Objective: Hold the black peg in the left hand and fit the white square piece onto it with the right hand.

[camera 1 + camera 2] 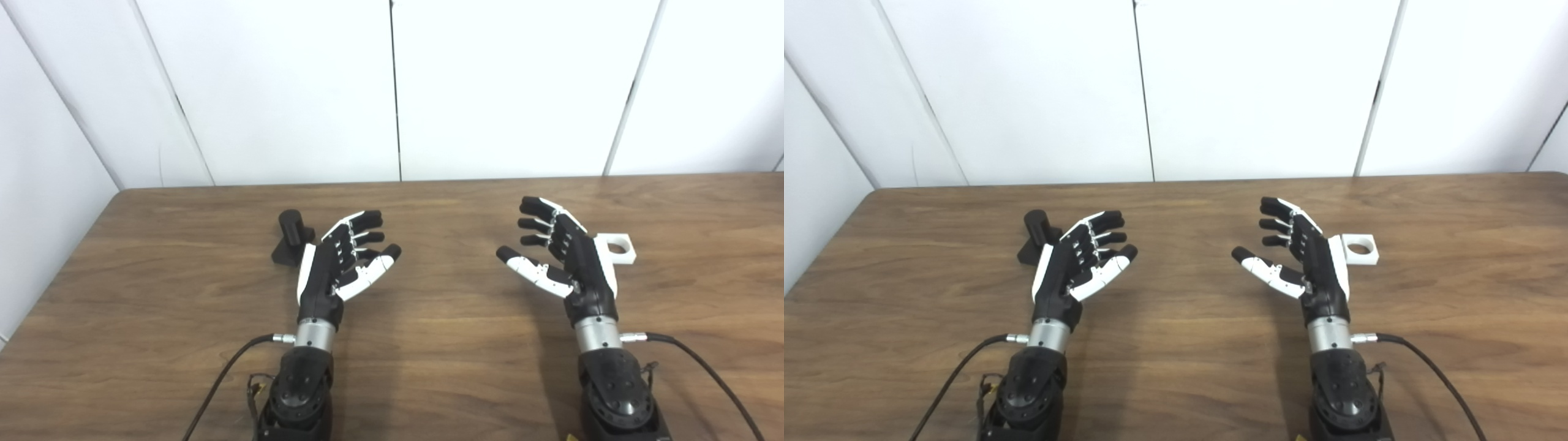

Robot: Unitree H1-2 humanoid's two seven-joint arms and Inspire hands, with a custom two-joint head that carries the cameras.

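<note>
**Mia:** Look at our left hand (343, 260). Is it holding anything?

**Ben:** No. Its fingers are spread apart, palm turned inward, and nothing is in it. Our right hand (566, 254) is just the same, fingers apart and empty.

**Mia:** Why do we hold them up like that?

**Ben:** We think it is so each one is ready to grab. Open fingers can wrap around a thing. Closed ones can't.

**Mia:** Where is the black peg (292, 244)?

**Ben:** It sits on the worktop (429, 343), just beside our left hand, on its outer side and a bit farther back. It stands on a flat black base with the round part poking up, a little tilted.

**Mia:** And the white square piece (1360, 249)?

**Ben:** It lies flat on the worktop just behind our right hand, on the outer side. Its round hole faces up.

**Mia:** So each thing is next to the hand that needs it!

**Ben:** Yes, it looks that way to us. Nothing is picked up yet. We guess the left hand should reach out sideways for the peg first.
</note>
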